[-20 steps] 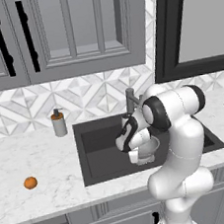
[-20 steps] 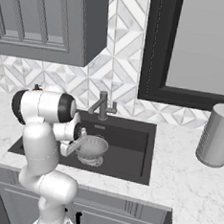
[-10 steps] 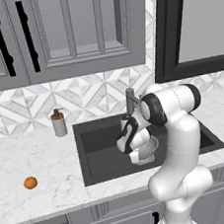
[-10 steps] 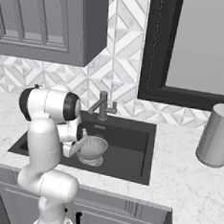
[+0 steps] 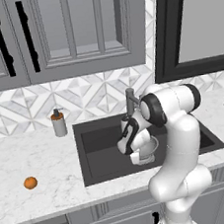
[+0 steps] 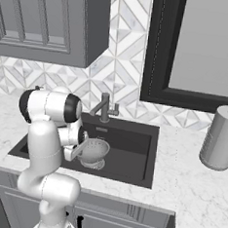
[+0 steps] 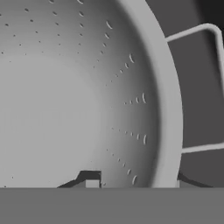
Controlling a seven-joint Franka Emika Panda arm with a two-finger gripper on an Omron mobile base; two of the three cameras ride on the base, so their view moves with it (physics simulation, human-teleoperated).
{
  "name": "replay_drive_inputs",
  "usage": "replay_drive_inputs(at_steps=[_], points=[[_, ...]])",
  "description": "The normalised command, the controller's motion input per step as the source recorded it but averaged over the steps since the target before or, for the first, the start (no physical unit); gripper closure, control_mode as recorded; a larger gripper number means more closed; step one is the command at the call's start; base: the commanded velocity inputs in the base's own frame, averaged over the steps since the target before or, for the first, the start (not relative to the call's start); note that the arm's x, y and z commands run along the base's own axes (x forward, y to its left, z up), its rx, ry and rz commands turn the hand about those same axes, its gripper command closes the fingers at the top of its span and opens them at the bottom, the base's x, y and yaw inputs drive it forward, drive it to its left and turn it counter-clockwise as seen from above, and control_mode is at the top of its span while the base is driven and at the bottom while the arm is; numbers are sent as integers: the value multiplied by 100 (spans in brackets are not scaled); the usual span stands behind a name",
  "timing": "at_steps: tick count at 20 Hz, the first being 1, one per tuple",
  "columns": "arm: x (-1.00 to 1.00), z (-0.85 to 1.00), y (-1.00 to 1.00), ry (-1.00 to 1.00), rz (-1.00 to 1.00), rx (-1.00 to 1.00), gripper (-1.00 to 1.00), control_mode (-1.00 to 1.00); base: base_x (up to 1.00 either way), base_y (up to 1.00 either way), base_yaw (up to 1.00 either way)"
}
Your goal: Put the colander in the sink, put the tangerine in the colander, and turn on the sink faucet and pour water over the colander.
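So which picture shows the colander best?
The right base view: the whole colander sits in the sink, beside the arm. The hand view shows just its holey inside and one handle; in the left base view the arm hides most of it.

Glossy white rounded arm [image 5: 179,140], dark joints

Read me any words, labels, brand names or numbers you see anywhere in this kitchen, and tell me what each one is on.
There is no readable text.
The soap dispenser, the paper towel roll, the colander, the sink faucet and the cabinet doors all have plain surfaces with no label, brand or number.
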Motion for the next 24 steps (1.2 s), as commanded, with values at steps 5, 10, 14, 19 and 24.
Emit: replay_drive_inputs(at_steps=[5, 10, 14, 19, 24], points=[[0, 8, 0, 0, 0, 0, -100, -100, 0, 0, 0], [-9, 61, 0, 0, 0, 0, -100, -100, 0, 0, 0], [-11, 84, 0, 2, 0, 0, -100, -100, 0, 0, 0], [-21, 82, 0, 6, 0, 0, -100, -100, 0, 0, 0], [-52, 55, 0, 3, 4, 0, -100, -100, 0, 0, 0]])
